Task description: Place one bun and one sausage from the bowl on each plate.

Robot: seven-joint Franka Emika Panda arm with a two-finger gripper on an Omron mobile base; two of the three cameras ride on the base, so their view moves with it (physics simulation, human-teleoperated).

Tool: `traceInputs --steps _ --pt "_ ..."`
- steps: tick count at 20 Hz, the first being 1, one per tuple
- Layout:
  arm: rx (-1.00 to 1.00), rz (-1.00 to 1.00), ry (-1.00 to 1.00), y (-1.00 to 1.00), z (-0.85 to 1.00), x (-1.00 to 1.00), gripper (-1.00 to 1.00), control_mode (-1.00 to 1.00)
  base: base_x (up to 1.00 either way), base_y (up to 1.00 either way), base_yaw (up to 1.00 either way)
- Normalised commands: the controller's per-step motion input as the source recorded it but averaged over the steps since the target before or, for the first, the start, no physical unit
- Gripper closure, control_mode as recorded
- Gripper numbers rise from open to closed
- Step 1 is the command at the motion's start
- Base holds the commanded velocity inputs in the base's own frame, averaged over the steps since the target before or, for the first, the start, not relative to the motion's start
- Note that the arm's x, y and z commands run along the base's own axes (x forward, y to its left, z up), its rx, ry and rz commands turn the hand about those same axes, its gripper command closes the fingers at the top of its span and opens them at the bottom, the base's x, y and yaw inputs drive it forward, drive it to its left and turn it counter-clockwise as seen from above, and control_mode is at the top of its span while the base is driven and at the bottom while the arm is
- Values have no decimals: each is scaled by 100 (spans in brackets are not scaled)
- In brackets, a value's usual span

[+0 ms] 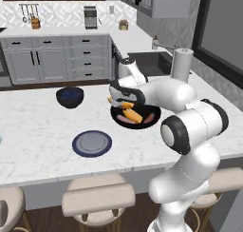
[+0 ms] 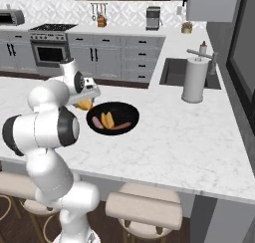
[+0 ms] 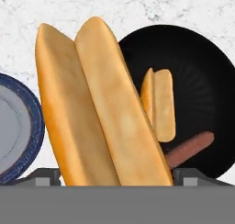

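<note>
1. Here, nearest the hand camera, the held bun [image 3: 98, 103] rises large between the two finger tips of the gripper [image 3: 117, 175], which sit spread wide at either side of its lower end. The jaws look closed on the roll across its breadth, standing almost as far apart as they go.
2. In the hand view this bun's long axis runs from the finger tips away along the gripper's line of sight, leaning slightly left at its far end. Its split seam faces the camera.
3. From the left base view the gripper [image 1: 124, 101] hangs just above the left rim of the black bowl [image 1: 153, 122], the bun lifted clear of it.
4. The step in hand seems to be carrying this bun to a plate. To do it well, I would keep the grip steady and swing toward the dark blue-grey plate [image 1: 92, 143], lowering until the roll lies flat before letting go.
5. The plate sits on the counter [image 1: 33, 131], left of the bowl and nearer the stools.
6. Farther off in the bowl lie a second bun [image 3: 160, 103] and a sausage [image 3: 190, 148], the sausage slanting across the bowl's floor.
</note>
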Motion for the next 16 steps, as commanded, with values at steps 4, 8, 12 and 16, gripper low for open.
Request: traceInputs --steps 4,8,12,16 --pt "-4 24 0 100 6 -100 100 -100 0 0 0" --pt "-2 26 2 100 -61 -93 100 -100 0 0 0" --pt "0 16 13 89 -95 -36 100 -100 0 0 0" --pt "0 4 2 16 -41 45 100 -100 0 0 0"
